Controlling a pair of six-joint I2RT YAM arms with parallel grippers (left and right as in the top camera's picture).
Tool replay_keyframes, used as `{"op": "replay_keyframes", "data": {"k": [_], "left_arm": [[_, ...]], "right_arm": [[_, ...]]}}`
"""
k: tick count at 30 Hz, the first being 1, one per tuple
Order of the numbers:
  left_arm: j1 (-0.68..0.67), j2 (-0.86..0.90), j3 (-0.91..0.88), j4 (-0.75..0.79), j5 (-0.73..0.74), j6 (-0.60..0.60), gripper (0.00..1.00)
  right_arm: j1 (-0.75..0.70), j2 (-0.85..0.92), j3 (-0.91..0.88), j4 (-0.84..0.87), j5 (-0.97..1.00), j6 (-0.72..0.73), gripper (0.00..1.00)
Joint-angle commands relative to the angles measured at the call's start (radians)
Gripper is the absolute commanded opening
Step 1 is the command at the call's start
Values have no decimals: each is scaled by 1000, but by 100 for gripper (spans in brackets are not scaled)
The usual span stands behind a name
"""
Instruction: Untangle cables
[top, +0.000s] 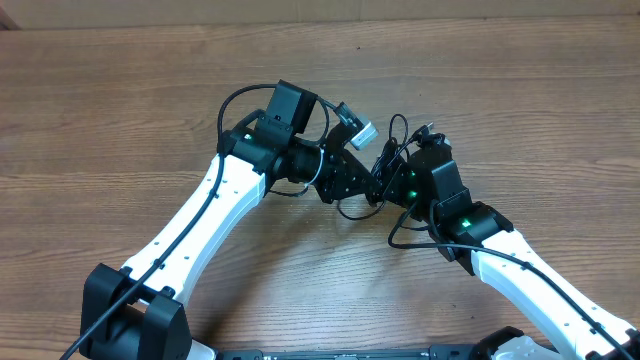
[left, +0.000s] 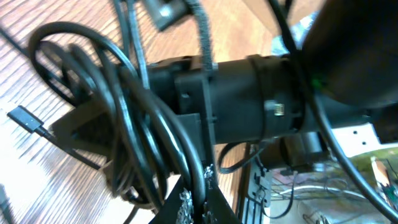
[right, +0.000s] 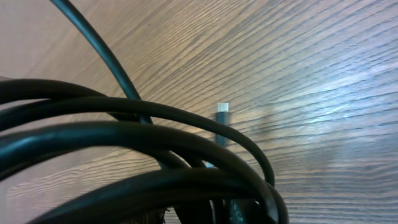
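At the middle of the tabletop (top: 120, 100), the cables (top: 392, 158) sit as one tangle of loops between the two arms, and they seem to be lifted off the wood. Just left of the tangle the left pincer (left: 200, 190) is closed, and one cord seems to be nipped at its tips. Just right of the tangle is the right pincer (top: 390, 183). The loops cover it, so I cannot tell if it is open or holding.

The danger, I think, is that a pull apart tightens the knot instead of loosening it. A loop can also catch on a wrist or on the thick cords of the arms. The wrists are very close and may hit each other.

On the far side of the tangle and to both sides the wood is bare, and the far edge is well apart. Only the near side is taken by the arms.
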Motion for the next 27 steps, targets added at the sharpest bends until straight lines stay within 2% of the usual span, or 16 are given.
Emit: {"op": "replay_keyframes", "data": {"k": [1, 3, 5, 7, 11, 13, 15, 18, 23, 25, 26, 27], "left_arm": [[10, -9, 15, 0, 38, 56, 4], [23, -9, 15, 3, -65, 3, 4], [45, -9, 15, 5, -191, -105, 4], [67, -9, 15, 5, -202, -135, 4], [117, -9, 15, 34, -3, -132, 4], [164, -10, 15, 79, 215, -87, 4], [208, -10, 15, 121, 360, -85, 4], [285, -10, 15, 139, 447, -86, 4], [341, -10, 15, 124, 439, -112, 4], [338, -10, 15, 123, 351, -160, 4], [328, -10, 15, 113, 231, -220, 4], [314, -10, 15, 91, 95, -272, 9]], "right_arm": [[-7, 10, 14, 4, -30, -5, 44], [-7, 9, 14, -29, -32, -5, 67], [-7, 9, 14, -70, -32, -5, 74], [-7, 9, 14, -102, -32, -4, 74], [-17, 9, 14, -121, -31, 10, 75], [-36, 10, 14, -150, -21, 63, 75], [-55, 10, 14, -176, -21, 84, 75], [-75, 11, 14, -210, -21, 83, 77], [-80, 11, 14, -220, -21, 83, 86], [-80, 11, 14, -220, -21, 83, 89], [-80, 11, 14, -219, -21, 83, 91], [-80, 11, 14, -219, -21, 83, 91]]}}
